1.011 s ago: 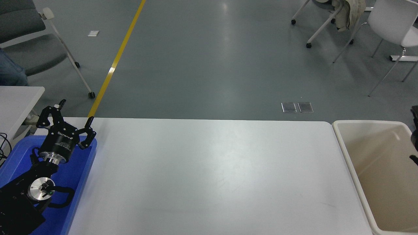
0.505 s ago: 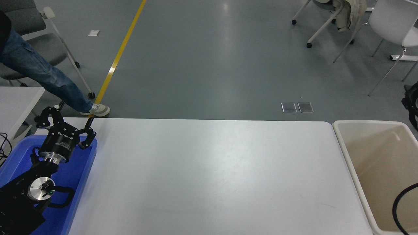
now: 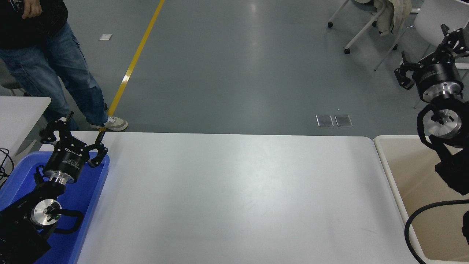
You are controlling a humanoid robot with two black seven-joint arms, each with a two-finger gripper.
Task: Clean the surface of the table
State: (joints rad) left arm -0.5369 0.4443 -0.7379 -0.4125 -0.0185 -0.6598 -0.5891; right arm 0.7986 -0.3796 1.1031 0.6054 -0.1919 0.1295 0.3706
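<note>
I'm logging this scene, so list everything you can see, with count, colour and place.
table surface: one, white-grey, centre
blue tray: one, at the table's left end
beige bin: one, at the table's right end
small table: one, white, far left
chairs: at least two, white, top right
floor line: one, yellow, upper left
person: one, jeans, standing top left
left gripper: black, open, over the tray
right gripper: black, open, raised above the bin

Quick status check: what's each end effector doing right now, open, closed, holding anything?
Left end effector: open, empty, parked over the blue tray.
Right end effector: open, empty, raised above the beige bin.
</note>
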